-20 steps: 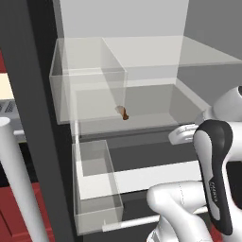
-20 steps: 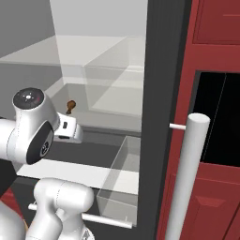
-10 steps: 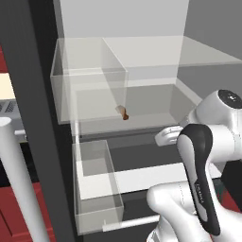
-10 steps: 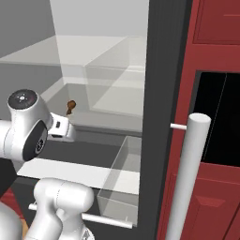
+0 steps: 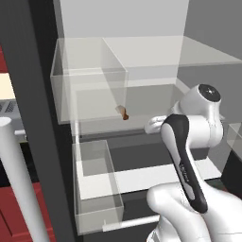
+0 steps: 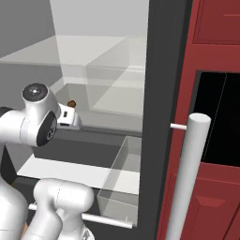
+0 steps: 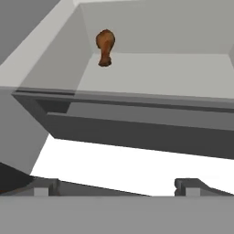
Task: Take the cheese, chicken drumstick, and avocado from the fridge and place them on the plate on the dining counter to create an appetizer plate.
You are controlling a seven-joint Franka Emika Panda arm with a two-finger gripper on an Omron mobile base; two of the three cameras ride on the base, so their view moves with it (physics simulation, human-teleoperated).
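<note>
The fridge [image 5: 142, 28] stands open in front of me, with pale grey walls and glass shelves. The chicken drumstick [image 5: 123, 112] [image 6: 71, 103] lies alone on a middle shelf near its back left corner, and in the hand view the drumstick [image 7: 104, 47] sits up and to the left, meaty end up. My gripper [image 7: 118, 187] is open, its fingertips [image 7: 45, 187] wide apart with nothing between them. It hangs in front of that shelf's edge, short of the drumstick and a little to its right. The cheese, avocado, plate and dining counter are out of view.
A clear bin [image 5: 94, 189] [image 6: 124, 183] juts out below the shelf. The dark shelf front [image 7: 137, 132] lies between my hand and the drumstick. A white bar handle [image 5: 21, 189] [image 6: 187, 178] stands close to the camera. Red cabinets [image 6: 215, 28] flank the fridge on the right.
My hand has moved left towards the drumstick, and the arm's elbow has swung round behind it. The drumstick has stayed in place.
</note>
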